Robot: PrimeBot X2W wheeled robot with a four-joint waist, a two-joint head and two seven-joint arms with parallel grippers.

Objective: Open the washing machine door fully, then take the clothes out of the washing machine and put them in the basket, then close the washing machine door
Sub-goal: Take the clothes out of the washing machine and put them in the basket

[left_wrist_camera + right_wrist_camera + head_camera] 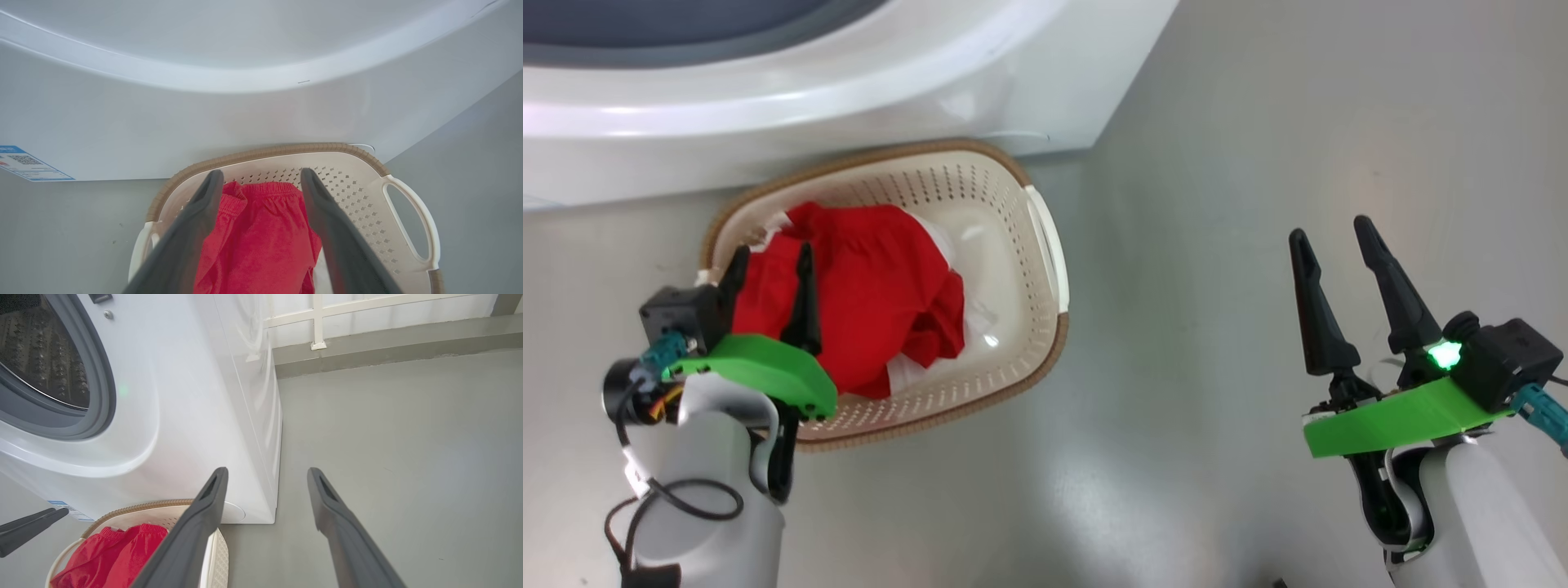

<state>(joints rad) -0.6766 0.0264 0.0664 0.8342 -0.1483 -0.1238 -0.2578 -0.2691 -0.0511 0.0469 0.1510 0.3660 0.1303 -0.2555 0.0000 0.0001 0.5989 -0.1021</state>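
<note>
- Bright red clothes (866, 286) with white parts: heaped inside the basket (1013, 245), toward its left end; right part of basket bottom bare.
- Cream perforated basket, brown rim: on the grey floor (1217, 204), close against the lower front of the washing machine (849, 98); contact not discernible.
- Above the basket, directly over the clothes: left gripper (774, 249), fingers spread wide, nothing clamped between them.
- Behind the basket: washing machine, with steel drum (41, 355) and grey rubber ring (98, 396) exposed; blue label (24, 163) low on the front, left of the basket.
- Well apart from the basket, on its right, over bare floor: right gripper (1330, 227), fingers spread wide, empty.
</note>
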